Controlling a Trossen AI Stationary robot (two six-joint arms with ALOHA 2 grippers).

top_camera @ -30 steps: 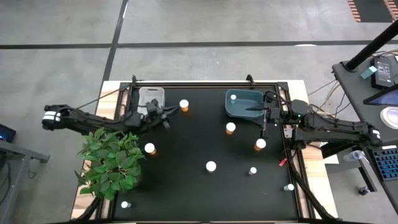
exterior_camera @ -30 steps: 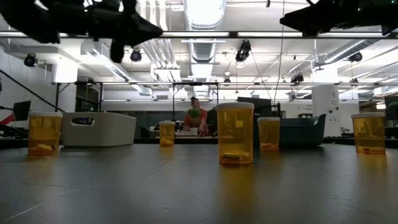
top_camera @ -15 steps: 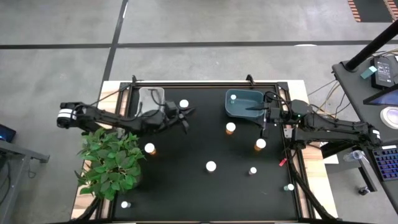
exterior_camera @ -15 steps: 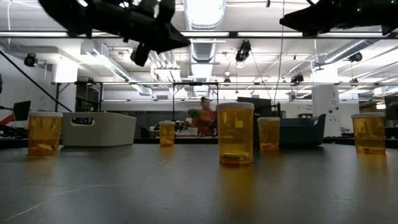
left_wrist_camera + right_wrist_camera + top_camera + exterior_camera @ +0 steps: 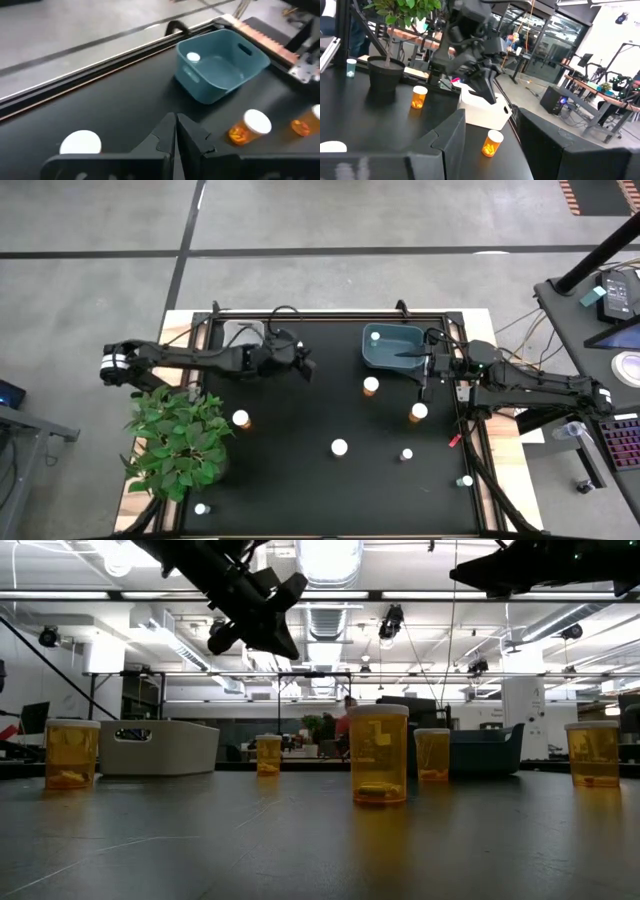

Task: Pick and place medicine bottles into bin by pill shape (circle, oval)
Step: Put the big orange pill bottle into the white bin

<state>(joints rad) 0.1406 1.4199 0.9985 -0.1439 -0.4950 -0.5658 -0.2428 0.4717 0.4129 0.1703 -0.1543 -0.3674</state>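
Leafy green plant (image 5: 178,442) borders scattered bottles (image 5: 339,447); clenched left pincer (image 5: 306,367) hovers above them

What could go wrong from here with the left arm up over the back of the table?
1. The left gripper is shut and empty, raised near the bottle beside the white bin; descending shut, it may topple that bottle.
2. The right gripper waits beside the blue bin; if the left arm reaches toward the bottle there, the arms could crowd each other.
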